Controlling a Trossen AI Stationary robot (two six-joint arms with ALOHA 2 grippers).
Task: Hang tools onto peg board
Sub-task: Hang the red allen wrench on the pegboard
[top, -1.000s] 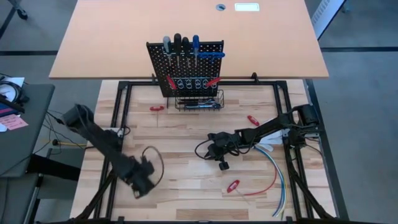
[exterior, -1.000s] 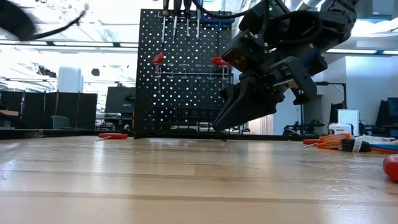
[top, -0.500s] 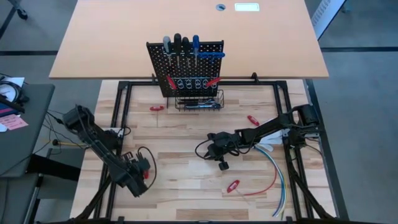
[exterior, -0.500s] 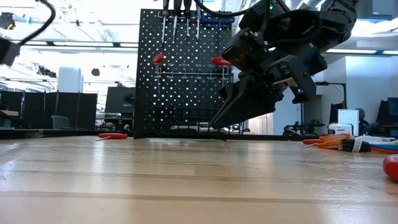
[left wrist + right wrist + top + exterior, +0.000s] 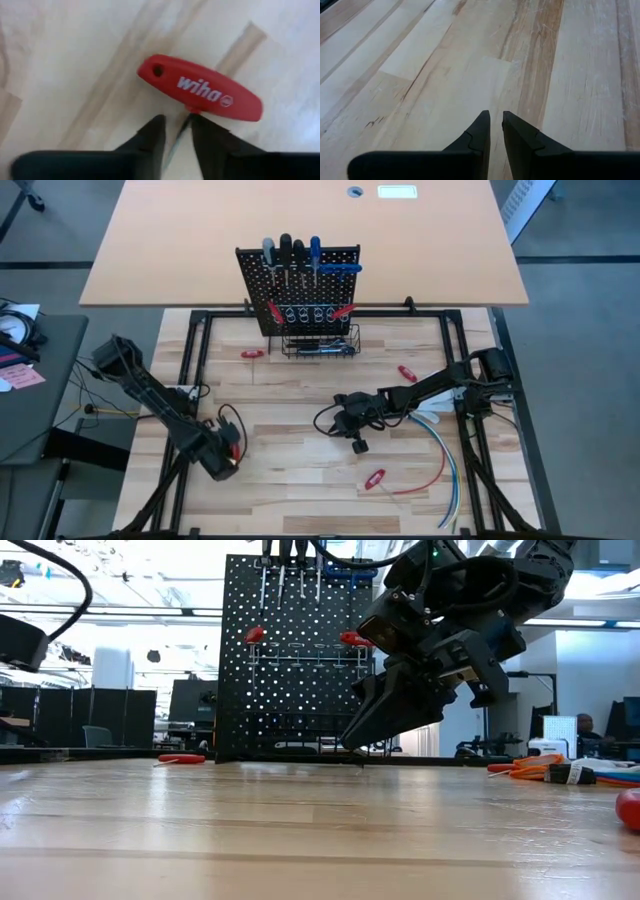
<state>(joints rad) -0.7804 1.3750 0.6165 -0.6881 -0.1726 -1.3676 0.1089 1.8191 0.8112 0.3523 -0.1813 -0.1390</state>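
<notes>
**A:** Since a moment ago your left arm has swung in and come down over the small red T-handle tool [image 5: 200, 95] on the counter [image 5: 300, 430]. Its jaws have pulled in. Your right arm has not moved at all.

**B:** So do I have the tool now?

**A:** Almost. The left gripper [image 5: 176, 131] has its jaws on either side of the thin metal shaft, just below the red handle. The gap is small, but I can't tell for sure that they are pinching it yet.

**B:** What should I do?

**A:** Finish the squeeze first. Keep the shaft right in the middle between the jaws, close up under the handle, so it can't spin. I think it could slip, because the shaft is thin and smooth. Then lift slowly, straight up.

**B:** And the other arm?

**A:** The right gripper [image 5: 495, 129] hangs low over bare wood, jaws nearly shut with a thin gap, holding nothing. Leave it there.

**B:** Where does the tool go?

**A:** To the peg board [image 5: 298, 288], well ahead of your jaws at the far side. Several tools already hang there.
</notes>
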